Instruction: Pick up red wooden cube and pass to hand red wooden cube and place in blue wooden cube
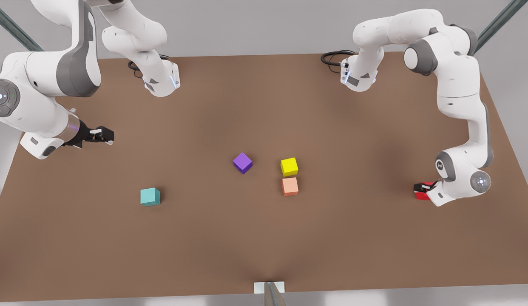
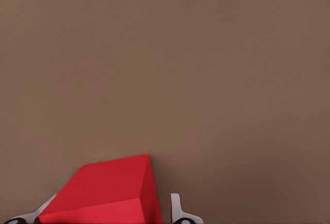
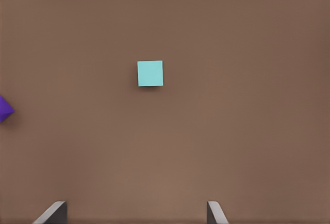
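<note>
Red wooden cube (image 1: 422, 191) is sitting between the closed-in fingers of the left gripper (image 1: 424, 190), low at the table's (image 1: 264, 238) edge on the front view's right. Right gripper (image 1: 103, 135) is hovering spread wide and empty, on the front view's left, above the blue wooden cube (image 1: 150, 196).

Red wooden cube (image 2: 103, 193) between hand (image 2: 105, 216) fingers (image 2: 176, 211)
</note>
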